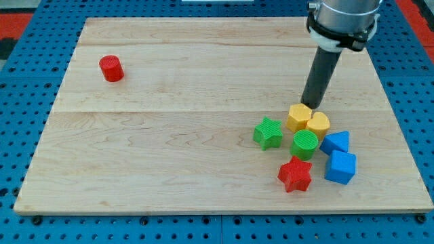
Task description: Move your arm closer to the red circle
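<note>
Eight blocks lie on the wooden board [169, 156]. The red circle [110, 68] sits alone near the top-left corner. The other seven cluster toward the bottom-right corner: a yellow hexagon [298, 116], yellow heart [318, 123], green star [268, 132], green cylinder [305, 144], blue triangle [336, 142], blue cube [340, 167] and red star [296, 175]. There is no pincer, only a rod holding nothing; my tip [312, 105] stands just above the yellow hexagon, well apart from the red circle.
</note>
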